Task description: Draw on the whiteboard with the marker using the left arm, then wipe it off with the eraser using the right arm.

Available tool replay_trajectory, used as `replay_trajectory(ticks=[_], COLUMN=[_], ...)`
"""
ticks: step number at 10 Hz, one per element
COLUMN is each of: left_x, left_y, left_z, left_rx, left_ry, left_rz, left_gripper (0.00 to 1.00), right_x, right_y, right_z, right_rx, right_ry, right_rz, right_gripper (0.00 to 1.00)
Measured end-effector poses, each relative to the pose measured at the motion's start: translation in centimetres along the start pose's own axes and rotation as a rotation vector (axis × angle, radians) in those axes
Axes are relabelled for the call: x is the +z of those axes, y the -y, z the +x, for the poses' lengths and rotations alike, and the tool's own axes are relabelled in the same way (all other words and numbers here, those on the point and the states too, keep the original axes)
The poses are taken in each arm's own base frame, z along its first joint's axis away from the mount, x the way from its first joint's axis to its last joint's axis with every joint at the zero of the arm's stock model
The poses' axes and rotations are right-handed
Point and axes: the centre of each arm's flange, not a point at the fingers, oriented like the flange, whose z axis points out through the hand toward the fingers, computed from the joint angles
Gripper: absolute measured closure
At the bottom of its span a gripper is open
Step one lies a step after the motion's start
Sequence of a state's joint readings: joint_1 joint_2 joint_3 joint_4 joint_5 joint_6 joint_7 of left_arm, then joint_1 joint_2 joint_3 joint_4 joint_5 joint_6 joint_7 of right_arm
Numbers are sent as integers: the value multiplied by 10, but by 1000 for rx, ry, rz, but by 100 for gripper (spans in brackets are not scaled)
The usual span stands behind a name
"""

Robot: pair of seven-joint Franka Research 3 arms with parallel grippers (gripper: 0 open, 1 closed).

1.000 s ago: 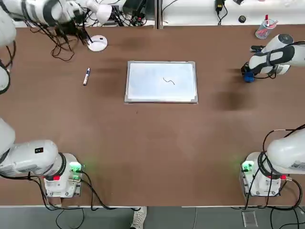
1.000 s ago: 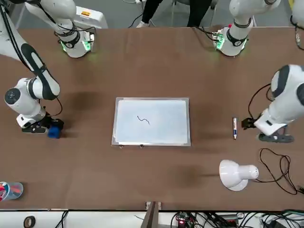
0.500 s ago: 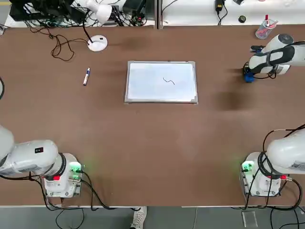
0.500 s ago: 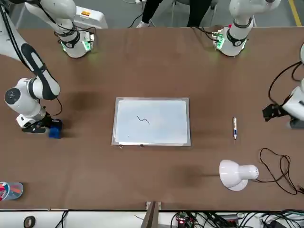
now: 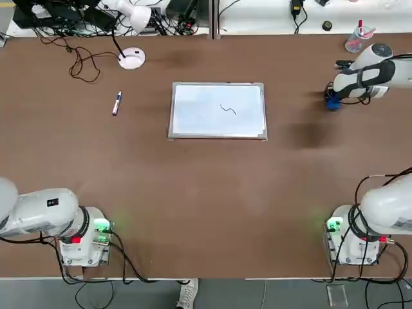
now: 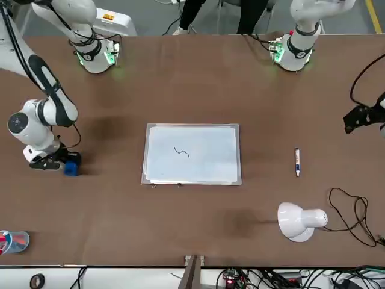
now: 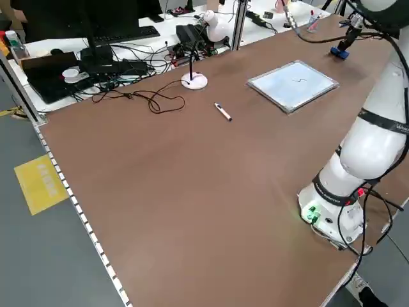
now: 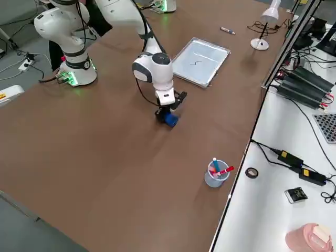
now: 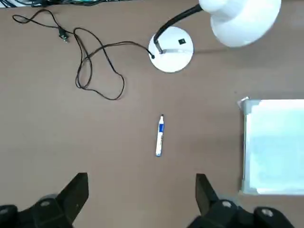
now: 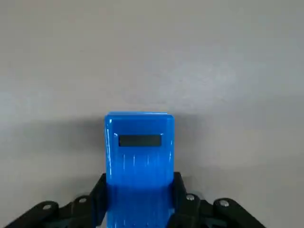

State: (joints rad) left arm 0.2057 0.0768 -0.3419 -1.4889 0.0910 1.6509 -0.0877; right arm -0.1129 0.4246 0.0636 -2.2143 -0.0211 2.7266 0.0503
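Right claw (image 10: pixel 140 190), clamped on the eraser (image 10: pixel 140 161) beside the whiteboard (image 5: pixel 218 111); a skewed grip could leave strokes unwiped. Left claw (image 9: pixel 142 190), fingers apart, is away from the marker (image 9: pixel 160 136).

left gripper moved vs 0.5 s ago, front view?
Yes. Left gripper is farther toward the robot's own left, away from the whiteboard.

Brown tabletop (image 5: pixel 193 193), flat. Whiteboard (image 5: pixel 217 111) laid near middle, short dark squiggle (image 5: pixel 228 109) drawn on it. Marker (image 5: pixel 117 103) laid on left side, apart from board. Lamp (image 6: pixel 295 221) stood near marker, dark cable (image 6: pixel 358 220) looped beside it. Cup (image 6: pixel 14 242) holding red items placed near far right corner. Arm bases (image 5: pixel 87 238) mounted along near edge.
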Motion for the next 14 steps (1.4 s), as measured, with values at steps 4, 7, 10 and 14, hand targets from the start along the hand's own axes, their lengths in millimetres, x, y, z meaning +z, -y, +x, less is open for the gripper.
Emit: replay_trajectory(ticks=[4,7,10,14], left_x=[-14,-9,4,11], left_y=[6,12,15,16], left_z=[-36,-57,-58,-54], left_rx=[-1,-19,-26,-29], left_ry=[31,56,81,93], left_rz=[-4,-16,-18,-19], left_gripper=[0,0,0,0], right_x=[-56,-110,-127,-120], right_y=[106,204,286,356], right_z=[21,18,-7,-45], right_rx=[94,158,171,166], right_ry=[46,32,1,-23], right_rz=[1,12,44,89], right_gripper=[44,44,44,44])
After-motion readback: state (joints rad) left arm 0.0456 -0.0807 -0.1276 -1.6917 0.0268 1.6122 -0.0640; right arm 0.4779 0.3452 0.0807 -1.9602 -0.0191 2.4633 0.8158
